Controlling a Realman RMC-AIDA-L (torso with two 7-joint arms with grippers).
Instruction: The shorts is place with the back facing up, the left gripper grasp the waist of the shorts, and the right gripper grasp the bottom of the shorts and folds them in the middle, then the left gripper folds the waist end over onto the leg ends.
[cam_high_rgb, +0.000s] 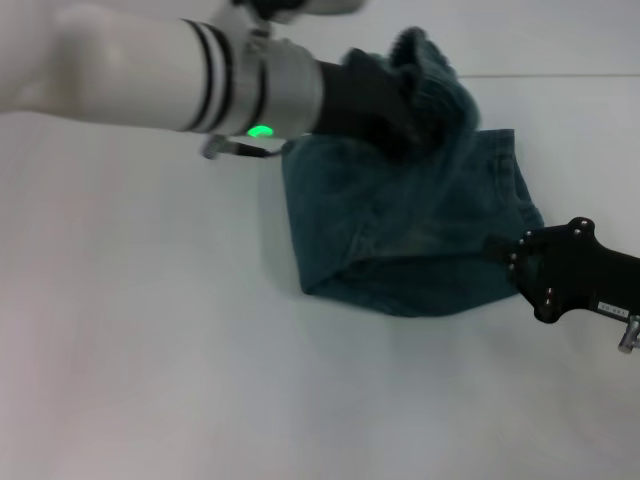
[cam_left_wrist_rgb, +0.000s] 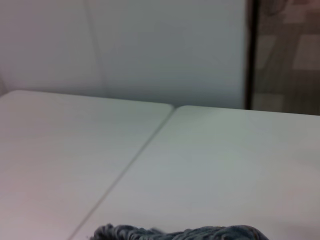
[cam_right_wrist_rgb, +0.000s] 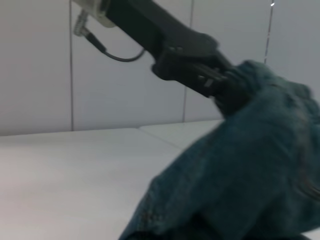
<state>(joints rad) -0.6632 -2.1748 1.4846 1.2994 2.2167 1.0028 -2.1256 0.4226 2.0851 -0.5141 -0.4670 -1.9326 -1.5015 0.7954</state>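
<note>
- While the left gripper (cam_high_rgb: 405, 120) clenches the waist (cam_high_rgb: 425, 62) aloft, the shorts (cam_high_rgb: 420, 235) drape down to the table (cam_high_rgb: 150, 350).
- Leg ends lie below the waist, toward the right gripper (cam_high_rgb: 505, 255); its grip I cannot tell.

The white table (cam_high_rgb: 150, 350) lies bare on the robot's left and along the near edge, giving open passage. The shorts (cam_high_rgb: 420, 240) occupy the centre-right, their waist (cam_high_rgb: 425, 70) raised by the left gripper (cam_high_rgb: 400, 125), whose arm spans the far left approach. The right gripper (cam_high_rgb: 505, 255) blocks the right side at the shorts' edge.
</note>
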